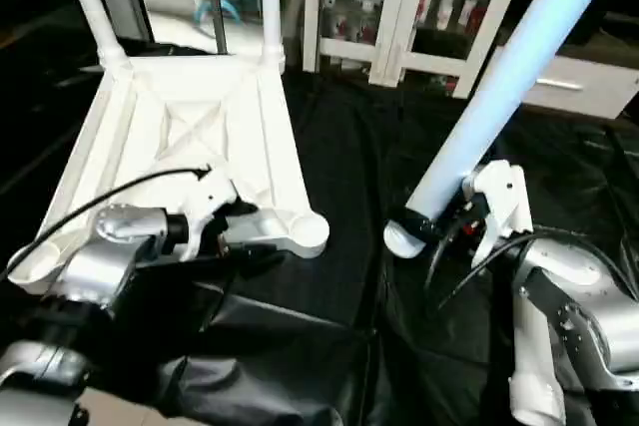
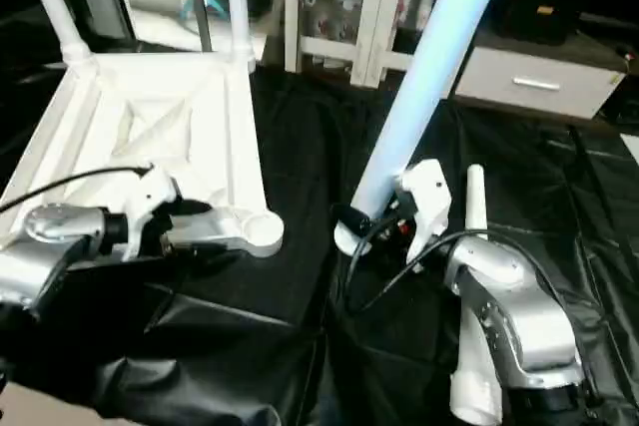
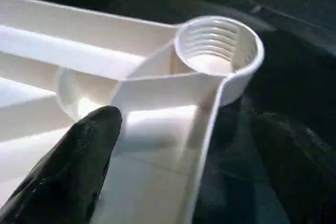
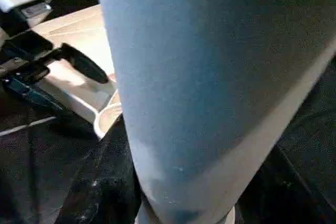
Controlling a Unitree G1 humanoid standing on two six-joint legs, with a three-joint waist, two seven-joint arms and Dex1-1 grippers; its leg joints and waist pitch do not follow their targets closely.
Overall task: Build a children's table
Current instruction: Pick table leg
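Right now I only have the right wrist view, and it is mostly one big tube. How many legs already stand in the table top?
Observer: Two. A far left leg and a far right leg stand upright in the far corners of the table top.
Operator: Is the near socket free?
Observer: Yes, the near corner socket is empty, and its threads show.
Operator: Where are the left fingers?
Observer: The left fingers are open and straddle the top's rim just beside that socket.
Operator: And my tube?
Observer: It is a third leg, tilted, with the right fingers gripping it near its lower end.
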